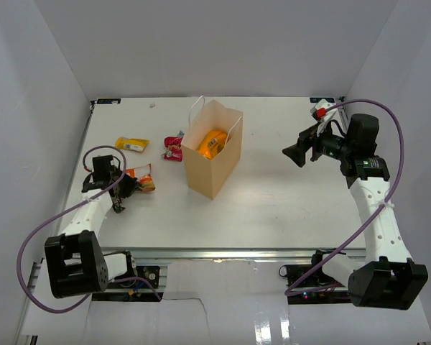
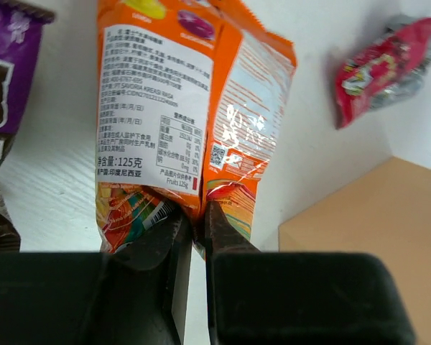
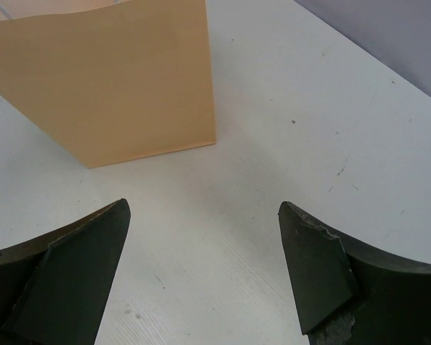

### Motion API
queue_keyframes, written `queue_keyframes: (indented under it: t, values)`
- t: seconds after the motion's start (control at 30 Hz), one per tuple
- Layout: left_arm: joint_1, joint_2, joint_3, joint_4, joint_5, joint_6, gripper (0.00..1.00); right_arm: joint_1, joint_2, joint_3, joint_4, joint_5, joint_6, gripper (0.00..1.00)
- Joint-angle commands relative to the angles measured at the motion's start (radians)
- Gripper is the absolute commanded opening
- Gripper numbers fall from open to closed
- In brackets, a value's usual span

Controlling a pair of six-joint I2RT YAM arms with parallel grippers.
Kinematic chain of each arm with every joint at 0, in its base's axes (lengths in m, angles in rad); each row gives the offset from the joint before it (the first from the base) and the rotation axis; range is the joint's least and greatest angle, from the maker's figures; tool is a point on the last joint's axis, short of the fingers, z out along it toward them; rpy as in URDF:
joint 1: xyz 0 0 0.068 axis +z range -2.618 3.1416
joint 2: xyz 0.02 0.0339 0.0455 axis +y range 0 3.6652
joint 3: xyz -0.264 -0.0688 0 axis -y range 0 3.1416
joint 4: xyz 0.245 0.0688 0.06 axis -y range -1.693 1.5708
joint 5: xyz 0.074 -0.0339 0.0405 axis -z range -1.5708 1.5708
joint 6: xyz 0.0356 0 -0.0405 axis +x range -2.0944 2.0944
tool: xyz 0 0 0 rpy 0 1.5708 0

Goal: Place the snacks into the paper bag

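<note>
Table (image 1: 273, 208), white, seen from above, w/ a tan paper bag (image 1: 214, 169) standing upright near centre, mouth open. Inside it you can see a big orange bag (image 1: 212, 144).

At approx. 9 to 10 o'clock from the paper bag, several snacks lie on the table. The red wrappers (image 1: 174, 149) are just beside the bag's left wall. A yellow packet (image 1: 131, 144) lies further out at 9 o'clock from them. An orange packet (image 1: 141, 178) lies at approx. 8 o'clock from the bag.

Your left gripper (image 2: 199, 226) is low at that orange packet. In the left wrist view its fingers are closed to a thin gap and pinch the packet's near edge between them. The packet's printed label side faces the camera. A purple packet (image 2: 7, 86) lies just beside it at 9 o'clock in that view.

Your right gripper (image 1: 293, 154) is at 3 o'clock from the paper bag, well apart from it and pointing toward it. Its fingers are spread wide w/ nothing between them, only bare table below.
</note>
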Motion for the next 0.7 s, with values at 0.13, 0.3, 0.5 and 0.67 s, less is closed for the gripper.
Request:
queue_keyframes:
  t: [0.13, 0.3, 0.5, 0.67]
  values:
    - [0.004, -0.147, 0.044, 0.159, 0.123, 0.139, 0.00, -0.011, -0.025, 0.003, 0.012, -0.023, 0.007, 0.90]
    - [0.004, -0.198, 0.132, 0.212, 0.197, 0.229, 0.00, -0.016, -0.023, 0.007, 0.011, -0.021, 0.005, 0.90]
    - [0.004, -0.253, 0.263, 0.242, 0.278, 0.237, 0.00, -0.024, -0.022, 0.013, 0.014, -0.017, 0.004, 0.90]
    - [0.002, -0.265, 0.367, 0.281, 0.376, 0.185, 0.00, -0.030, -0.017, 0.016, 0.014, -0.012, 0.002, 0.90]
